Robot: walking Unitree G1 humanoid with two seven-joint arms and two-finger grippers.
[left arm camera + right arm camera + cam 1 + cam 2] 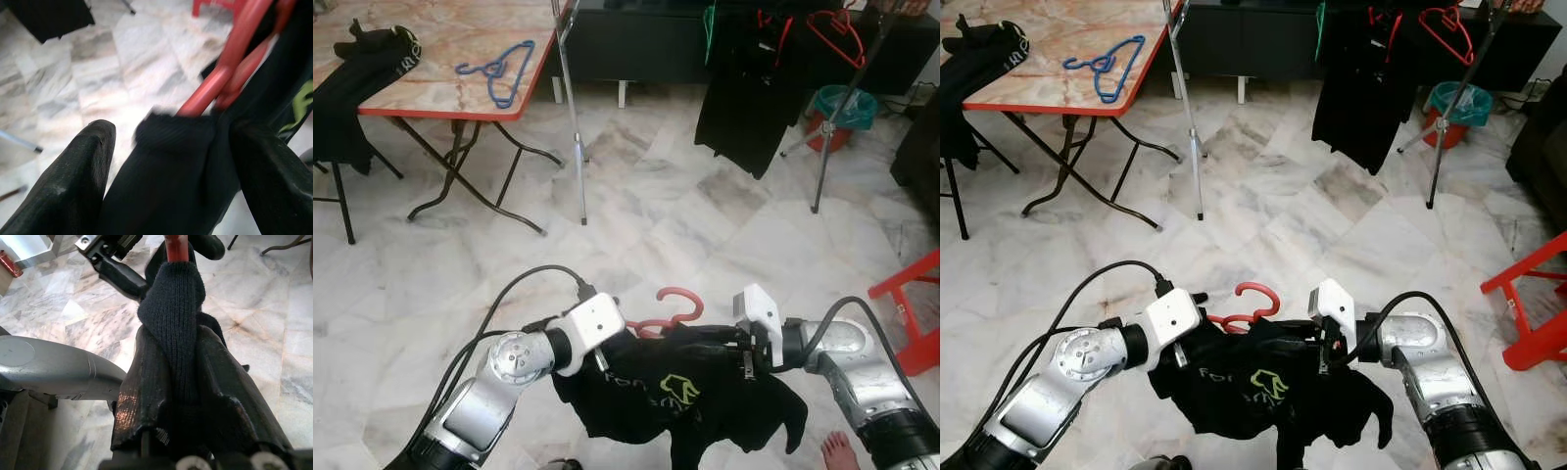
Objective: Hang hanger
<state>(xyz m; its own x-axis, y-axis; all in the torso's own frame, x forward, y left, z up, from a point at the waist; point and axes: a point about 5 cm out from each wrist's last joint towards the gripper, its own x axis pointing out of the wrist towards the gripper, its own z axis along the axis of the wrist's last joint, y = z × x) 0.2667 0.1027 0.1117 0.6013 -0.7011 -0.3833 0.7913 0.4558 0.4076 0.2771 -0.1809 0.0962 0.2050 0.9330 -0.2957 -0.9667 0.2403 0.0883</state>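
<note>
arms: both silver metal with round shiny joints; dark cuffs lower down
wrists: chunky white boxes on each
cables: fat black ones looping off both arms
left claw point(161, 161): two long matte black fingers
right claw point(188, 382): black too; silver screws at the base

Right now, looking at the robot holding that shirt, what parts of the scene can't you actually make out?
- Red hanger: the black shirt drapes over its shoulders in the eye views.
- Left gripper: left wrist view is blurred, so its hold is unclear.
- Clothes rack: its top is cut off by the upper edge of both eye views.
- Shirt's green print: too small and crumpled to read.
</note>
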